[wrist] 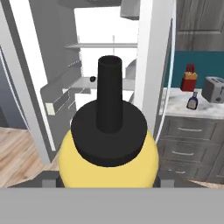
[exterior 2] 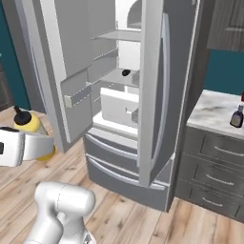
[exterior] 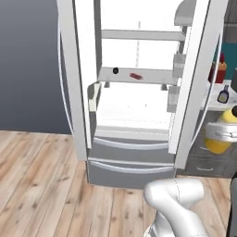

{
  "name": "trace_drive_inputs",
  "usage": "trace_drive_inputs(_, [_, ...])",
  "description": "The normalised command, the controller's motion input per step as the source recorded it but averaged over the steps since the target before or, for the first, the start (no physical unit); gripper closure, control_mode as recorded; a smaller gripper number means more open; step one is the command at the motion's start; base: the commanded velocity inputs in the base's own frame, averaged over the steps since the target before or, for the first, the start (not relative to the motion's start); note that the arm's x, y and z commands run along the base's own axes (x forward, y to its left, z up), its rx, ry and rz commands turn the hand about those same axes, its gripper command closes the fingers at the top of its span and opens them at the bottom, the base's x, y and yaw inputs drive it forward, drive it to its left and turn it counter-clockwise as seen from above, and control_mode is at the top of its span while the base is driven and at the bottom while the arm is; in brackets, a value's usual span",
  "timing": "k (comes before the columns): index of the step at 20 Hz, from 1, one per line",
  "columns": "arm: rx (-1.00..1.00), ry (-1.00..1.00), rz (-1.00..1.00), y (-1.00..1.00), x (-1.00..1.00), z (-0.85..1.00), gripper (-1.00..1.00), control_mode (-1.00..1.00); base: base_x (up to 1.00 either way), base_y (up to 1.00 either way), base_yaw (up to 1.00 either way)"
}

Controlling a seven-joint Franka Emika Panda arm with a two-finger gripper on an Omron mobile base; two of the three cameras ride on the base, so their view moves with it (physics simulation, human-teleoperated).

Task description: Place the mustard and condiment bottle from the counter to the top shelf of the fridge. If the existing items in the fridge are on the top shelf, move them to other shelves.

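Mustard [wrist: 109,148] clamped in gripper [wrist: 108,181], jaws part-open around its body, held out front of open fridge [exterior: 134,139] — not yet shelved. Condiment bottle [exterior 2: 236,117] on counter [exterior 2: 214,112]. Black ball [exterior: 115,70], red piece [exterior: 135,76] on a lower shelf; top shelf [exterior: 139,34] bare.

The yellow mustard [wrist: 109,159] with its black cap stood upright, held off the floor before the open fridge [exterior: 134,115]. The dark condiment bottle [exterior: 223,95] stood on the counter [exterior 2: 214,112]. A black ball [exterior: 115,71] and a red piece [exterior: 135,76] lay apart on one fridge shelf [exterior: 152,77].
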Motion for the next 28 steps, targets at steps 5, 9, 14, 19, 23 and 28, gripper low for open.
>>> trace_drive_inputs(5, [0.00,0.00,0.00,0.00,0.00,0.00,1.00,1.00,1.00,1.00,0.00])
trace_drive_inputs(9, [0.00,0.00,0.00,0.00,0.00,0.00,1.00,1.00,1.00,1.00,0.00])
trace_drive_inputs(14, [0.00,0.00,0.00,0.00,0.00,0.00,1.00,1.00,0.62,0.30,-0.20])
trace_drive_inputs(19, [0.00,0.00,0.00,0.00,0.00,0.00,1.00,1.00,0.22,0.00,-0.24])
trace_drive_inputs(23, [0.00,0.00,0.00,0.00,0.00,0.00,1.00,1.00,0.14,-0.08,-0.02])
trace_drive_inputs(28, [0.00,0.00,0.00,0.00,0.00,0.00,1.00,1.00,0.26,-0.39,-0.08])
